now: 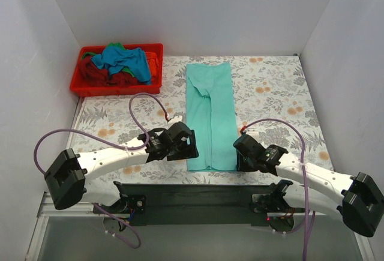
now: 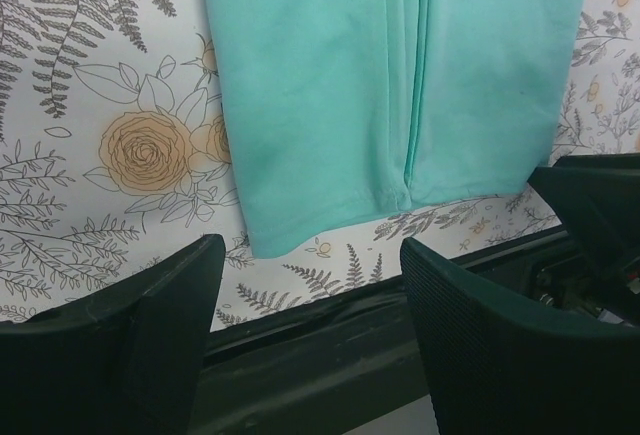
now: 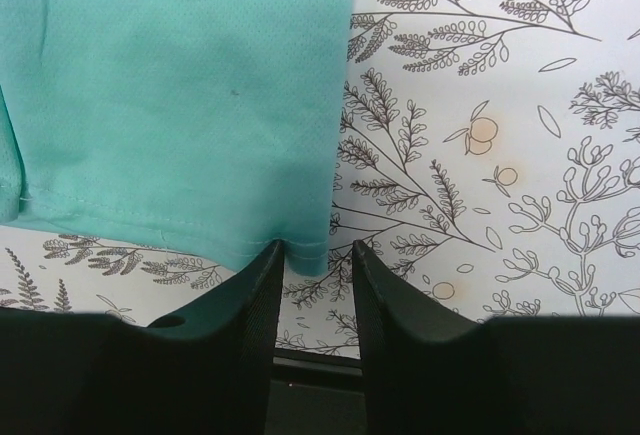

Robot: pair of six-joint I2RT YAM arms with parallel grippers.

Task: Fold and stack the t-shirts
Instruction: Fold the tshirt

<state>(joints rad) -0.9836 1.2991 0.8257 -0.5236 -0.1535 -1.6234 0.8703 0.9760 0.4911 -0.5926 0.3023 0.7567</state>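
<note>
Mint-teal cloth t-shirt [image 1: 210, 111], folded into a long strip, lies lengthwise on the floral-print bench [image 1: 270, 87]. The left pincer [image 2: 312, 255] gapes wide by its near left corner. The right pincer [image 3: 317, 255] stands narrowly parted at the near right corner, perhaps brushing the hem. Crumpled shirts [image 1: 123, 63] fill the red plastic bin [image 1: 75, 84].

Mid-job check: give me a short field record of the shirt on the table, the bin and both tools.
mint-teal shirt: folded into a long strip, lying flat, near end between the tools
red bin: far left corner, holds pile of shirts
left tool: open wide, empty, by shirt's near-left corner
right tool: narrow gap, shirt's near-right corner at its tips, apparently not clamped
</note>
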